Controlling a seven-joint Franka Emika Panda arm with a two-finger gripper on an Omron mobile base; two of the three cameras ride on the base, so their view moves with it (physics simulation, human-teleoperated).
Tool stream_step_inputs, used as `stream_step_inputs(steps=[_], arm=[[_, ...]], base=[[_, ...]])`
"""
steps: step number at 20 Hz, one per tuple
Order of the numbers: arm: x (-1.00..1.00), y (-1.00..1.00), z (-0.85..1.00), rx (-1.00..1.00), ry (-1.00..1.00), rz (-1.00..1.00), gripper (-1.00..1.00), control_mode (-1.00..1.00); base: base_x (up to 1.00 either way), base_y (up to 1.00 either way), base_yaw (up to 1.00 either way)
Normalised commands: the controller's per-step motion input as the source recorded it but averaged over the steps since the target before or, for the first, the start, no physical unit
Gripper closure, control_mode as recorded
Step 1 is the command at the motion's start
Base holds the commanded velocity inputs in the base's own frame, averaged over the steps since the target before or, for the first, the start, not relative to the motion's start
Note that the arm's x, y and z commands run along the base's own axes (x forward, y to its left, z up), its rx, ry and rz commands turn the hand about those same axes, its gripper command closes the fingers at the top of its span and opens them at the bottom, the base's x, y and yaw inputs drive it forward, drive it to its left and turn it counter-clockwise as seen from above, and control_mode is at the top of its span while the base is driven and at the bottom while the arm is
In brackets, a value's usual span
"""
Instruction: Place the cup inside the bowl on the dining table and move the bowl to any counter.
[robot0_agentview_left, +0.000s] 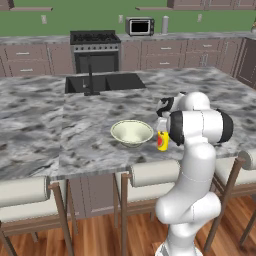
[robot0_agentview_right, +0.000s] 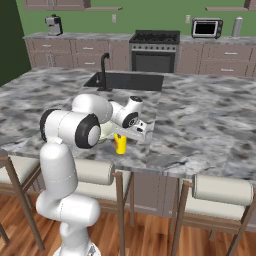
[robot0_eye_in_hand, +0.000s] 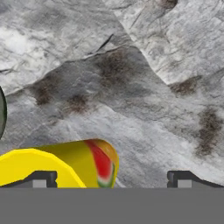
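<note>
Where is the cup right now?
The cup stands on the dining table near its stool-side edge, just right of the bowl in the left base view, under the open fingers.

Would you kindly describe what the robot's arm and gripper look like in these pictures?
The arm is glossy white, built of rounded tubular segments with dark black bands at the joints. The gripper has a pale hand and two small dark finger tips. No cables or markings are visible.

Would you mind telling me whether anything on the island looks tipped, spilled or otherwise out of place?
Nothing stands out. The bowl sits upright and empty on the dining table, and the cup stands upright beside it, apart from it. The open gripper is right at the cup without holding it.
</note>
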Motion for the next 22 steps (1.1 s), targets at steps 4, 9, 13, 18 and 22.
stream_step_inputs(steps=[4,9,13,18,22], arm=[[0.0,0.0,0.0,0.0,0.0,0.0,1.0,-1.0],[0.0,0.0,0.0,0.0,0.0,0.0,1.0,-1.0],[0.0,0.0,0.0,0.0,0.0,0.0,1.0,-1.0],[0.0,0.0,0.23,0.0,0.0,0.0,1.0,-1.0],[0.0,0.0,0.48,0.0,0.0,0.0,1.0,-1.0]], base=[[0.0,0.0,0.0],[0.0,0.0,0.0],[0.0,0.0,0.0],[0.0,0.0,0.0],[0.0,0.0,0.0]])
